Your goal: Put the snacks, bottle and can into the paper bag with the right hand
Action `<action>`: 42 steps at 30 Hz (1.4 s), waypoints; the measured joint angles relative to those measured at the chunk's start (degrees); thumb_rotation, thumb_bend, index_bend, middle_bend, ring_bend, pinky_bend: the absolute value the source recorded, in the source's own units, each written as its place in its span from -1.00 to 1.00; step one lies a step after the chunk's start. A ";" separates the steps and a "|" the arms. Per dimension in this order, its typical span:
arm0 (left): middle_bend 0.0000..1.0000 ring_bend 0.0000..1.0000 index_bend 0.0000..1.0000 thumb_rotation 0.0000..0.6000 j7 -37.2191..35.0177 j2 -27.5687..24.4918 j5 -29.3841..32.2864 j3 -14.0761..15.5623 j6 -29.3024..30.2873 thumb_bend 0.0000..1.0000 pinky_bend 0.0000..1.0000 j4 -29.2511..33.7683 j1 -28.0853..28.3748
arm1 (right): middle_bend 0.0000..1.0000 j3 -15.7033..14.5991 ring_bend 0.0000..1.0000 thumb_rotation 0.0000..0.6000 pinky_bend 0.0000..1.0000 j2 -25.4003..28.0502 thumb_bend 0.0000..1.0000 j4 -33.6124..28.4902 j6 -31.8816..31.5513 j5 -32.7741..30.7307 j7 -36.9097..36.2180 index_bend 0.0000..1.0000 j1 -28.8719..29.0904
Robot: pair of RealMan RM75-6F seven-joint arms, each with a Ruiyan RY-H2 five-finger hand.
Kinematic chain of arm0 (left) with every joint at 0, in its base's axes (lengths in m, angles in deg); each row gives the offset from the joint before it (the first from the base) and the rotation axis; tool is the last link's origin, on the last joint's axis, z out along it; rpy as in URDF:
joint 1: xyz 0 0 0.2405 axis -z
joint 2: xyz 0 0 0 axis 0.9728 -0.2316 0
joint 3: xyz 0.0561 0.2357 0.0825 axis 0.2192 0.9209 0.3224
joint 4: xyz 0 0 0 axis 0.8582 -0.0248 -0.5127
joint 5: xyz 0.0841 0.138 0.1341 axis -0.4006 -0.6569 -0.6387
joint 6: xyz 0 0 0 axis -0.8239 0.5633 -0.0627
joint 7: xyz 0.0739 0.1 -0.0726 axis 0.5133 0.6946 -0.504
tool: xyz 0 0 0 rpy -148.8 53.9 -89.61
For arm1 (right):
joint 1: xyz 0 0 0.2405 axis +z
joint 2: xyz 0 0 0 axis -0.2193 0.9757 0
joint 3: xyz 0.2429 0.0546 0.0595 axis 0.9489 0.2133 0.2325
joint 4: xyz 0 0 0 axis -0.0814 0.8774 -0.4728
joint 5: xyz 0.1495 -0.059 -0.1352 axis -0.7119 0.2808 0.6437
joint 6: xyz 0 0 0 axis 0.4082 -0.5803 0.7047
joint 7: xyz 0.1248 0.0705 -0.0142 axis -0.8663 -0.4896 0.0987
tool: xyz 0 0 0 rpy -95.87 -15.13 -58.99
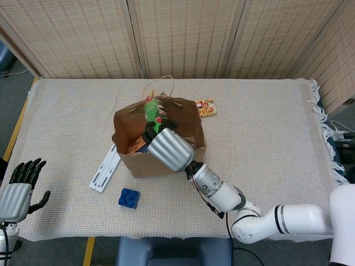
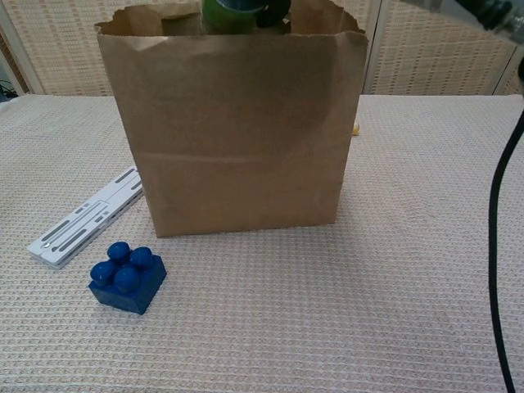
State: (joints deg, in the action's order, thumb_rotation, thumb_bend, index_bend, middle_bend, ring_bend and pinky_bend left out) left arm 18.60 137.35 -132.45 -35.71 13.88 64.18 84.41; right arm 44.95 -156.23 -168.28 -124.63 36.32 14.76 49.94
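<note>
A brown paper bag (image 1: pixel 161 160) (image 2: pixel 237 131) stands open in the middle of the table. My right hand (image 1: pixel 169 148) reaches over its mouth and grips a green can (image 1: pixel 155 113) (image 2: pixel 229 12), whose lower end dips below the bag's rim. An orange snack pack (image 1: pixel 135 146) shows inside the bag, to the left of the hand. A small red and yellow snack packet (image 1: pixel 206 107) lies on the cloth behind the bag to the right. My left hand (image 1: pixel 19 185) rests at the table's front left corner, fingers apart and empty.
A blue toy brick (image 1: pixel 128 198) (image 2: pixel 127 277) sits in front of the bag on the left. A white slotted strip (image 1: pixel 105 168) (image 2: pixel 86 217) lies beside the bag's left side. A black cable (image 2: pixel 495 246) hangs at the right of the chest view.
</note>
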 measured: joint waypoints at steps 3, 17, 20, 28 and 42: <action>-1.00 -1.00 -0.91 1.00 0.15 0.03 0.03 -0.01 0.05 -0.25 -1.00 0.02 -0.02 | -0.80 0.40 -0.84 1.00 -0.48 0.22 -0.89 -1.95 -2.52 -2.69 1.60 -1.00 -0.86; -1.00 -1.00 -0.91 1.00 0.10 0.06 0.05 0.00 0.13 -0.25 -1.00 -0.09 -0.09 | -0.81 -1.50 -0.84 1.00 -0.55 4.12 -0.91 -4.56 -9.06 -0.16 -1.79 -1.00 -5.78; -1.00 -1.00 -0.91 1.00 0.12 0.06 -0.02 0.03 0.13 -0.25 -1.00 -0.12 -0.08 | -0.81 -2.62 -0.85 1.00 -0.60 7.08 -0.91 -6.21 -11.82 1.81 -5.57 -1.00 -9.49; -1.00 -1.00 -0.91 1.00 1.02 0.19 0.08 -0.01 0.27 -0.25 -1.00 0.10 -0.14 | -0.94 -10.75 -1.00 1.00 -0.78 15.03 -0.91 -8.12 -19.72 11.33 -22.27 -1.00 -23.17; -1.00 -1.00 -0.91 1.00 1.89 0.52 0.32 -0.15 0.59 -0.24 -1.00 0.23 -0.31 | -1.00 -27.38 -1.00 1.00 -1.00 15.46 -0.91 6.12 -27.40 21.23 -50.99 -1.00 -48.23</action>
State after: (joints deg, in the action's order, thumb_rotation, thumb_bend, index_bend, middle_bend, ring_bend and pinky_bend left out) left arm 20.48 137.86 -132.13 -35.86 14.47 64.41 84.10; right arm 17.57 -140.77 -162.16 -152.03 57.55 -36.23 1.71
